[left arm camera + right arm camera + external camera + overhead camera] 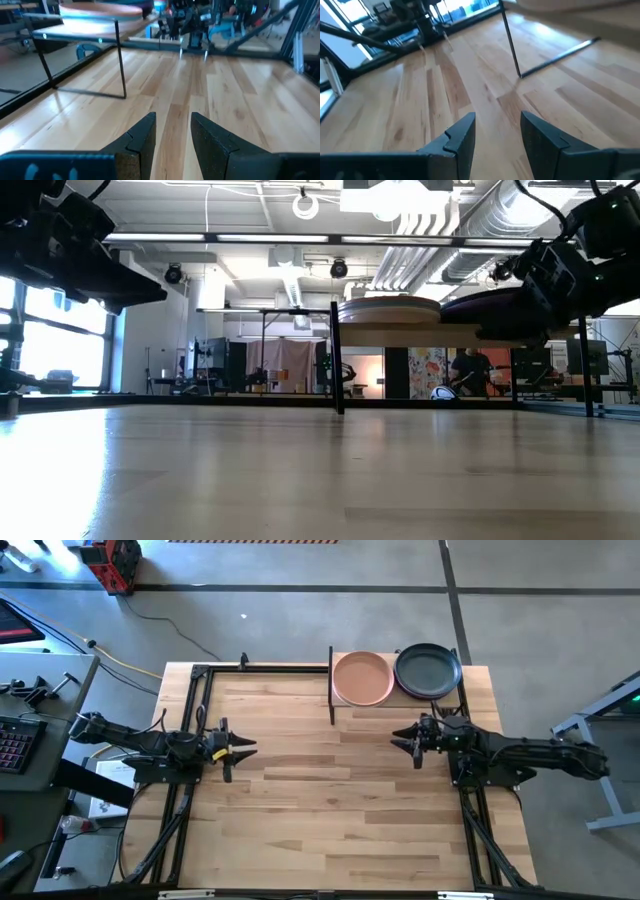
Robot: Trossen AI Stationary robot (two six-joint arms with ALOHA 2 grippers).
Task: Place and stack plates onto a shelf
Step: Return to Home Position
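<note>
**A:** What is held by the left gripper?

**B:** Nothing. It is hung over the table near the left edge. Its jaws are parted a little, and only bare wood is seen between them.

**A:** What is kept on the shelf?

**B:** Two stacks. The shelf is set at the table's far edge, by the far right corner. A peach-topped stack is seen on its left half. A dark-topped stack is seen just beside it on the right half. How many lie under each top plate cannot be counted.

**A:** And the right gripper?

**B:** It is found near the right edge, just in front of the shelf. Its jaws are parted a little too, and nothing is gripped.

**A:** Which step is this?

**B:** No plate is seen on the table top, so the stacking is judged done. The step in hand is judged to be parking the arms.

**A:** What is called for next?

**B:** Only a tuck back toward each arm's own edge. Wide open room is left in the middle. Care is needed on the right, where the shelf's thin posts and front edge are close.
</note>
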